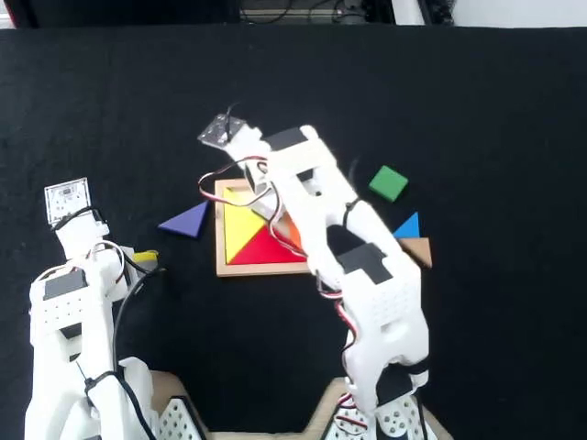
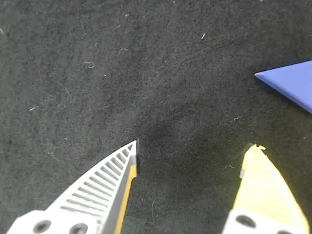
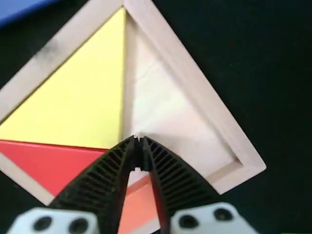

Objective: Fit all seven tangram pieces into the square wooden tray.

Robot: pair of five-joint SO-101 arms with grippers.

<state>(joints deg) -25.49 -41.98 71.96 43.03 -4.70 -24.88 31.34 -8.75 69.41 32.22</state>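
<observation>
The square wooden tray lies mid-table with a yellow triangle and a red triangle fitted in it, and an orange piece partly under the right arm. My right gripper hangs shut and empty over the tray, above where the yellow triangle, red triangle and orange piece meet bare wood. My left gripper stands open over black cloth, left of the tray. A purple triangle lies just beyond it; its corner shows ahead.
Right of the tray lie a green square, a small blue triangle and a tan piece. The right arm covers the tray's right side. The left gripper sits near the table's left front. Black cloth covers the table.
</observation>
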